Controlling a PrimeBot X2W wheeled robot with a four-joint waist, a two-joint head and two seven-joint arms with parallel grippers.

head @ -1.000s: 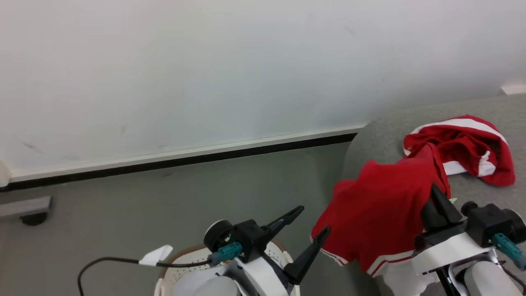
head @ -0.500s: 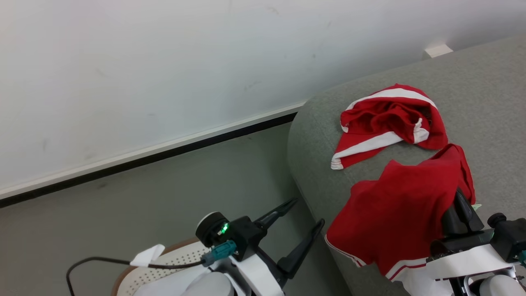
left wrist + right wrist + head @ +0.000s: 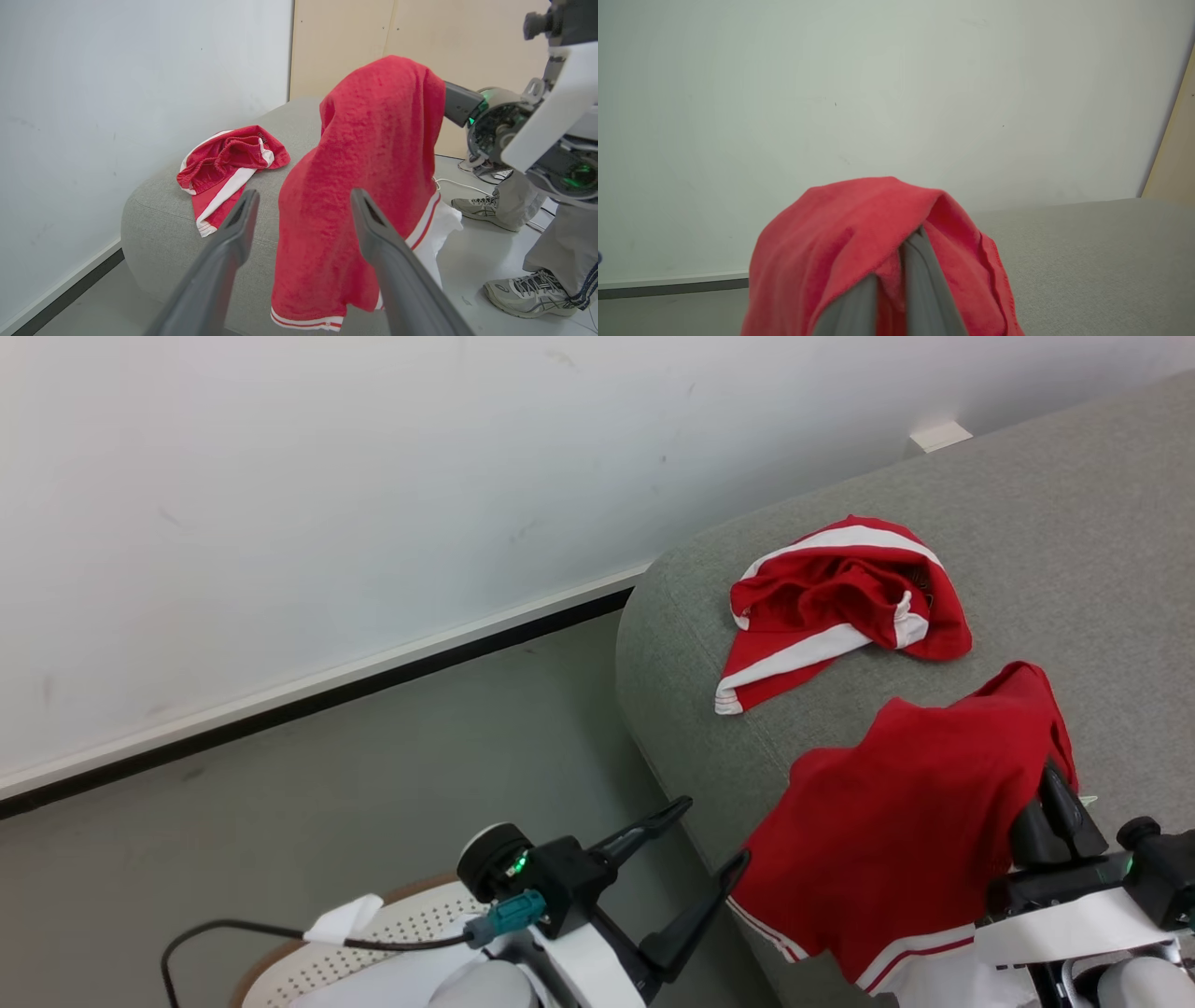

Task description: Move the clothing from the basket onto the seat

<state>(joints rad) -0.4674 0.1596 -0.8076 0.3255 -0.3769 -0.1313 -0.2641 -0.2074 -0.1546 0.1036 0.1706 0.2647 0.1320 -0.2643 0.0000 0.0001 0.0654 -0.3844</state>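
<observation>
One red garment (image 3: 840, 597) with white stripes lies crumpled on the grey seat (image 3: 1074, 551), also seen in the left wrist view (image 3: 229, 163). The second red garment (image 3: 896, 840) hangs from my right gripper (image 3: 1050, 793), draped over the fingers (image 3: 920, 275), which are shut on it. It dangles over the seat's front corner (image 3: 364, 186). My left gripper (image 3: 714, 835) is open and holds nothing, just left of the hanging cloth (image 3: 304, 193). The cream basket (image 3: 373, 943) with a brown rim sits at the bottom left, partly hidden under my left arm.
A white wall with a dark baseboard (image 3: 373, 677) runs behind the grey floor (image 3: 327, 784). In the left wrist view a person's legs and shoes (image 3: 537, 289) stand beyond the seat, before a beige panel (image 3: 420, 32). A black cable (image 3: 233, 933) crosses the basket.
The head view has swung right, so more of the seat shows and the basket has slid left. The right gripper still holds the hanging garment, now further over the seat. The left gripper stays open.
</observation>
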